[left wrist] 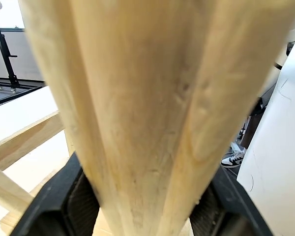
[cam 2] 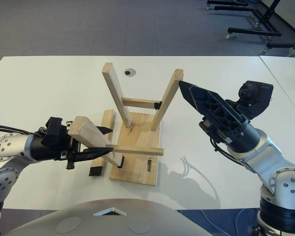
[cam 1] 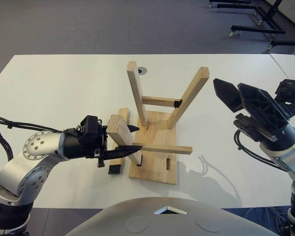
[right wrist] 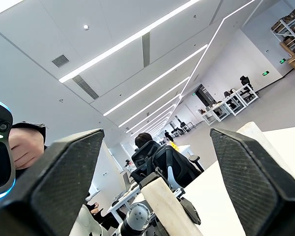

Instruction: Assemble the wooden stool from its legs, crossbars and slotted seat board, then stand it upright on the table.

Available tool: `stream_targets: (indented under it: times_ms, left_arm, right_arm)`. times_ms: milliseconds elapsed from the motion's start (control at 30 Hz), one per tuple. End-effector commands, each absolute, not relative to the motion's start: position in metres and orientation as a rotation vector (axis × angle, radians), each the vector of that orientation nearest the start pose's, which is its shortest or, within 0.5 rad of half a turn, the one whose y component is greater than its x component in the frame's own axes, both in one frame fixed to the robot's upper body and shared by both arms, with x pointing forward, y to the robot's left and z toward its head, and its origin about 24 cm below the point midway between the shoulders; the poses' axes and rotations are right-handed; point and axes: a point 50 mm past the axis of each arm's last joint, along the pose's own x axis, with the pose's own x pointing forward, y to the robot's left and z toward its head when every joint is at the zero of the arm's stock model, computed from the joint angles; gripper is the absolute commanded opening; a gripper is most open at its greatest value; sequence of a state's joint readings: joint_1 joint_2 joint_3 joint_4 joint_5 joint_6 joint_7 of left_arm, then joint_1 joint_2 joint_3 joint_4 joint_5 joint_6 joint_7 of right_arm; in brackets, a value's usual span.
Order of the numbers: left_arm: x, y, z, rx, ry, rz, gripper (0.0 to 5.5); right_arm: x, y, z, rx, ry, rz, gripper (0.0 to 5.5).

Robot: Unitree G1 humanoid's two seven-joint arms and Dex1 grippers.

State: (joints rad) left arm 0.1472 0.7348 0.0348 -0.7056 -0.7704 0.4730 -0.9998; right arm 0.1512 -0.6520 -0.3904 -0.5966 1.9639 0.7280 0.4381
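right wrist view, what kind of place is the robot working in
Probably an open-plan office or lab hall: long ceiling light strips run down a wide room, with rows of white desks and black office chairs farther off.

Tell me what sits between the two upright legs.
A short crossbar joins them, raised off the board; both eye views show it.

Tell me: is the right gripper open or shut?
Open. The right gripper shows its two fingers wide apart, with nothing gripped between them.
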Motion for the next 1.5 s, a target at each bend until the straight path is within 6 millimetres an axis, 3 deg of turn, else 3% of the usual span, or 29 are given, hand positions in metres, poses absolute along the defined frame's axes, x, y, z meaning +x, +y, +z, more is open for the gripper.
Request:
stream_targets:
  times_ms: [33, 133, 467, 733, 900, 1100, 1167, 1367, 1500]
  left_arm:
    - [0.16, 0.155, 0.137, 0.088, 0.165, -1.402, 2.16]
    - [0.155, 0.152, 0.133, 0.088, 0.191, -1.397, 2.16]
    - [0.159, 0.155, 0.138, 0.13, 0.147, -1.36, 4.07]
    - [0.138, 0.176, 0.143, 0.09, 0.191, -1.411, 4.07]
    - [0.139, 0.199, 0.137, 0.085, 0.228, -1.305, 4.07]
    - [0.141, 0.199, 0.129, 0.084, 0.236, -1.273, 4.07]
    - [0.143, 0.204, 0.122, 0.092, 0.27, -1.222, 4.07]
    - [0.151, 0.224, 0.077, 0.129, 0.493, -0.898, 4.07]
    - [0.165, 0.199, 0.067, -0.034, 0.507, -0.744, 4.07]
  right_arm:
    - [0.168, -0.193, 0.195, 0.981, -0.007, 1.15, 3.99]
    - [0.168, -0.193, 0.195, 0.981, -0.008, 1.15, 3.99]
    - [0.17, -0.194, 0.193, 0.977, -0.012, 1.151, 3.99]
    - [0.175, -0.198, 0.192, 0.963, -0.028, 1.146, 3.99]
    - [0.178, -0.201, 0.19, 0.946, -0.026, 1.138, 3.99]
    - [0.185, -0.205, 0.187, 0.929, -0.015, 1.136, 3.99]
    - [0.186, -0.205, 0.186, 0.916, -0.01, 1.141, 3.99]
    - [0.187, -0.202, 0.183, 0.882, 0.01, 1.144, 3.99]
    - [0.183, -0.195, 0.176, 0.887, 0.043, 1.136, 3.99]
